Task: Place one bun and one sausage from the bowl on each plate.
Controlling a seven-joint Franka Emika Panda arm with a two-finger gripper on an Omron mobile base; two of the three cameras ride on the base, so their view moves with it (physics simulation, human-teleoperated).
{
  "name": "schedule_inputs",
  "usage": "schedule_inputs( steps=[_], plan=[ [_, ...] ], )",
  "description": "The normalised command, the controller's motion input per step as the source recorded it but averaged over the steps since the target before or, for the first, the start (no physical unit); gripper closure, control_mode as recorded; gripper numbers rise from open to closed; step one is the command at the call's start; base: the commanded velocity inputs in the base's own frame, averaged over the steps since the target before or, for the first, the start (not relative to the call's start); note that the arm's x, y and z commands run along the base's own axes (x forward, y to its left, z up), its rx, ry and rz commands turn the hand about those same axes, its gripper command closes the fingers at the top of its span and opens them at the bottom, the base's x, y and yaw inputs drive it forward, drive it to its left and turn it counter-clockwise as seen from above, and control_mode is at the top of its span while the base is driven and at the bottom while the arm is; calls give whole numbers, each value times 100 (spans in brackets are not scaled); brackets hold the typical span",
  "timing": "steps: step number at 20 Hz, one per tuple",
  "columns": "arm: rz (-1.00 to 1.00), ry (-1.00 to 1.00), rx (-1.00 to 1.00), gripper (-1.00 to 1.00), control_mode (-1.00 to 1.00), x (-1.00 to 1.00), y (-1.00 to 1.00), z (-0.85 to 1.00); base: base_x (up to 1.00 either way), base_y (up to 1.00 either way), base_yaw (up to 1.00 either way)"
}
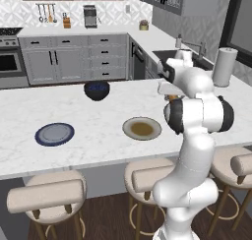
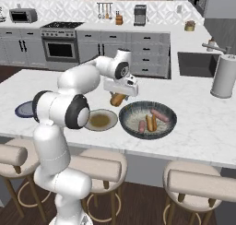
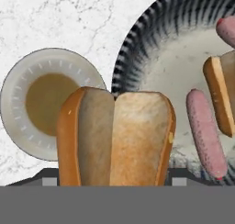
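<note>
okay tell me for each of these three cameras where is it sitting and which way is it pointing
Left base view: behind the arm to its left, facing forward and down over the counter, blue plate and beige plate; the white arm rises at lower right.
Right base view: behind the arm to its right, facing the bowl; the arm rises at lower left, gripper carrying a bun.
Hand view: on the hand, looking down past the held bun.
Shared: all three show the beige plate.

Two buns (image 2: 118, 99), two sausages (image 2: 160, 115), two plates (image 1: 54, 134), two bowls (image 2: 133, 111)
</note>
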Motion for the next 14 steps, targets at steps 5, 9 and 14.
schedule_inputs(
  steps=[5, 9, 14],
  plan=[
    [3, 8, -9, 100, -100, -39, 100, -30, 0, 0, 0],
    [5, 16, -7, 100, -100, 14, 56, -98, 0, 0, 0],
    [0, 7, -5, 100, -100, 57, 0, -77, 0, 0, 0]
  ],
)
